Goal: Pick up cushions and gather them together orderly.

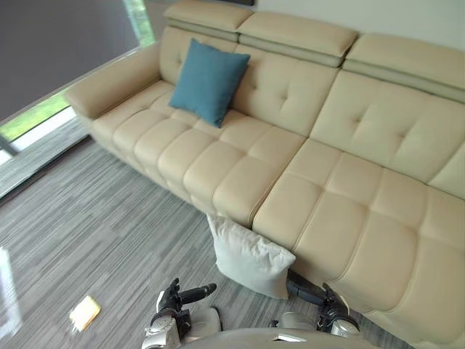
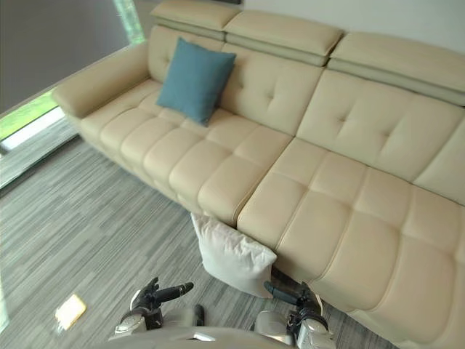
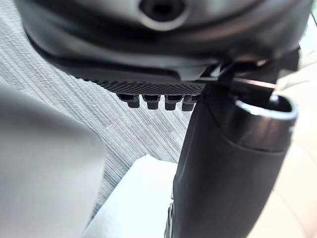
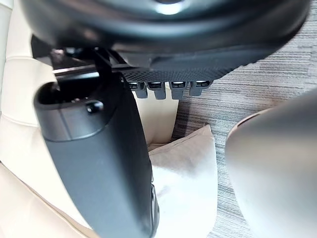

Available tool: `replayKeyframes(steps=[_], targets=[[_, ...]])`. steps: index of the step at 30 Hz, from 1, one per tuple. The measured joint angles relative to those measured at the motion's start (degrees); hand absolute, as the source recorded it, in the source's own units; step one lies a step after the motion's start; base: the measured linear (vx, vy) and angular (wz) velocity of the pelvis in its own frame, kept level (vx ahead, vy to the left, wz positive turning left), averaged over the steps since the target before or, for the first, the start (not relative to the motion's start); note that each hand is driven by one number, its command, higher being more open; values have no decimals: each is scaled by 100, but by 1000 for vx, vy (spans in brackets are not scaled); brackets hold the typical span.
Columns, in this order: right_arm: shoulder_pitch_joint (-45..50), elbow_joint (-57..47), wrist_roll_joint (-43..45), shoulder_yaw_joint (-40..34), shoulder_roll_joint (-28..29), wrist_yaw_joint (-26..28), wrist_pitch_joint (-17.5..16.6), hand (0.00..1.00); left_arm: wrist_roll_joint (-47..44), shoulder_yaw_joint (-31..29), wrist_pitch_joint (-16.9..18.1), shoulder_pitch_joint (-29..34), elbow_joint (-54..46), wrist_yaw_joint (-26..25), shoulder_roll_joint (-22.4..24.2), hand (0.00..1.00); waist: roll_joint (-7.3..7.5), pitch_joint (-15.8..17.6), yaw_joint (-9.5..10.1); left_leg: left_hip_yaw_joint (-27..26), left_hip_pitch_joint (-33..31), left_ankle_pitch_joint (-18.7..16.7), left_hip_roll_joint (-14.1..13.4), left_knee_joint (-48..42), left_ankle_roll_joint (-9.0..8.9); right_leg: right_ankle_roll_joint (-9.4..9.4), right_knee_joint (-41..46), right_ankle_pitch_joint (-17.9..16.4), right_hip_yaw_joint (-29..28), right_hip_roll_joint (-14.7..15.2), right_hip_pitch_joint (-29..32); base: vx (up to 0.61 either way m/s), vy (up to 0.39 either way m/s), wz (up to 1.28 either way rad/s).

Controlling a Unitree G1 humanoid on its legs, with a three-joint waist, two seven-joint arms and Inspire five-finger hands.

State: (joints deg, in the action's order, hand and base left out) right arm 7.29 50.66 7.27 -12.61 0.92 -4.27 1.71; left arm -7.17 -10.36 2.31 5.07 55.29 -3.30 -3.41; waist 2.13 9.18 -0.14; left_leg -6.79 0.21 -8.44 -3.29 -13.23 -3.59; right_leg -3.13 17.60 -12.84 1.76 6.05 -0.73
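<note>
Both hands hang low in front of the robot, the left hand (image 1: 174,299) and the right hand (image 1: 323,298) set either side of the white cushion (image 1: 247,256), with fingers relaxed, thumbs standing out, and nothing in either one. That spread looks like preparation to take the cushion from both sides, which suits a soft, bulky thing that one hand would probably only crumple. The white cushion stands on its edge on the floor (image 1: 94,233), propped against the front of the sofa (image 1: 349,211), which is what keeps it upright. The right hand is just beside its lower corner; whether they touch I cannot tell. The teal cushion (image 1: 209,80) leans against the sofa's backrest near the armrest, well apart from the white one. It probably marks the spot where the two belong together. A small yellow object (image 1: 85,313) lies on the floor off to the left, not part of the job.
</note>
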Motion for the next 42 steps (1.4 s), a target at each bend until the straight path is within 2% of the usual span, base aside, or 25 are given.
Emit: replayKeyframes(steps=[2, 4, 5, 7, 9, 13, 14, 16, 18, 19, 22, 23, 26, 27, 28, 29, 32, 33, 37, 42], targets=[[20, 4, 1, 22, 27, 5, 4, 100, 6, 17, -1, 36, 12, 0, -27, 100, 50, -29, 5, -264, 187, -34, 100, 155, 60, -112, -54, 22, -240, 85, -2, 113, 171, -66], [9, 1, -9, 24, -19, 34, 3, 100, 0, 50, -1, 58, 60, -3, -18, 100, 21, -10, 8, -708, 485, -68, 168, 383, 129, -207, 141, 28, -371, 178, 119, 113, 144, -76], [3, 3, -16, 28, -34, 39, 3, 100, 0, 51, 0, 53, 70, -4, -14, 100, 14, -6, 10, -764, 511, -76, 161, 407, 145, -211, 202, 30, -343, 179, 172, 73, 61, -92], [-129, 101, -49, 35, -112, 33, 2, 100, -10, 55, 2, 27, 134, -18, -1, 100, -49, 45, 36, -1236, 773, -81, 121, 604, 172, -224, 815, 32, 375, 313, 517, 51, 17, -92], [-205, 200, -51, 31, -161, 2, -16, 100, -3, 105, 6, -9, 237, -16, 10, 100, -98, 82, -30, -1388, 952, -81, 124, 704, 172, -184, 1003, 13, 1188, 466, 599, 46, -40, -69], [-267, 318, -47, 32, -297, -6, -80, 100, 10, 307, 9, -67, 245, 11, -18, 100, -175, 127, -47, -1363, 977, -15, 106, 798, 137, -93, 780, -23, 1206, 345, 554, 52, -89, -18], [-279, 365, -41, 20, -324, -7, -82, 100, 25, 309, 6, -103, 273, 9, -7, 100, -205, 145, -58, -1242, 918, 52, 109, 798, 129, 0, 619, -32, 1225, 317, 502, 24, -117, 9], [-297, 396, -37, -14, -335, -12, -82, 100, 25, 284, 5, -123, 343, 2, 37, 100, -237, 157, -61, -1097, 876, 92, 88, 715, 111, 51, 388, -1, 1279, 261, 357, 0, -91, 22], [-295, 412, -39, -26, -314, -14, -74, 100, 48, 270, 11, -158, 322, 14, 3, 100, -159, 208, -48, -986, 644, 81, 5, 165, 92, 103, 162, 48, 1440, 294, 141, -48, -108, 38], [-284, 399, -36, -22, -249, -15, -75, 100, 48, 244, 12, -152, 222, 16, -3, 100, -120, 229, -28, -979, 365, 27, -131, -411, -9, 123, 80, 68, 1540, 300, 50, -56, -134, 31], [-236, 278, -25, -19, -188, -19, -58, 100, 47, 47, 15, -126, 74, 29, 56, 100, -81, 260, 37, -975, -97, -70, -372, -1419, -139, 157, 69, 86, 1517, 269, -22, -28, -49, 3], [-212, 236, -24, -19, -169, -19, -60, 100, 46, 33, 15, -107, 57, 30, 72, 100, -93, 254, 49, -970, -92, -156, -395, -1444, -173, 159, 71, 87, 1481, 254, -24, -19, 53, -31], [-175, 106, -24, -36, -144, -47, -53, 100, 48, -49, 9, -75, 15, 35, 131, 100, -195, 255, 68, -685, 221, -380, -367, -937, -32, 129, 184, 94, 1195, 91, 117, -9, 93, -42], [-172, 85, -25, -32, -140, -67, -48, 100, 50, -71, 8, -82, 11, 38, 116, 100, -152, 262, 97, -649, 276, -394, -339, -805, -11, 120, 196, 97, 1140, 82, 171, -14, 108, -33], [-138, 26, -22, -36, -89, -89, -47, 100, 51, -75, 8, -107, -4, 39, 60, 100, -48, 276, 114, -656, 281, -393, -283, -680, -11, 80, 236, 126, 1072, 101, 280, -20, 108, -20], [-135, 20, -22, -56, -64, -95, -46, 100, 51, -74, 6, -110, -4, 40, 38, 100, -25, 287, 116, -662, 287, -393, -256, -640, -11, 74, 270, 129, 1057, 123, 317, -40, 90, -14], [-113, 1, -23, -197, -28, -102, -43, 100, 57, -67, -19, -93, -4, 34, 49, 100, -24, 275, 112, -663, 427, -345, -96, -455, 65, 21, 456, 94, 1025, 268, 368, -52, 59, -1], [-89, -52, -29, -202, -46, -104, -48, 100, 57, -44, -32, -84, -4, 32, 79, 100, -70, 276, 113, -669, 520, -316, -30, -336, 108, -5, 526, 60, 1000, 319, 376, -75, 45, 1], [-78, -65, -36, -207, -120, -108, -47, 100, 51, 52, -32, -35, -18, -8, 170, 100, -220, 202, 133, -677, 612, -317, 28, 15, 108, 12, 759, 14, 915, 361, 602, -82, 7, -5], [-97, -87, -31, -199, -114, -272, -60, 100, 39, 37, -28, 26, -187, -147, 162, 100, -140, 248, 146, -696, 373, -356, -20, -141, 64, 98, 1074, -41, 844, 358, 910, -118, -81, -6]])
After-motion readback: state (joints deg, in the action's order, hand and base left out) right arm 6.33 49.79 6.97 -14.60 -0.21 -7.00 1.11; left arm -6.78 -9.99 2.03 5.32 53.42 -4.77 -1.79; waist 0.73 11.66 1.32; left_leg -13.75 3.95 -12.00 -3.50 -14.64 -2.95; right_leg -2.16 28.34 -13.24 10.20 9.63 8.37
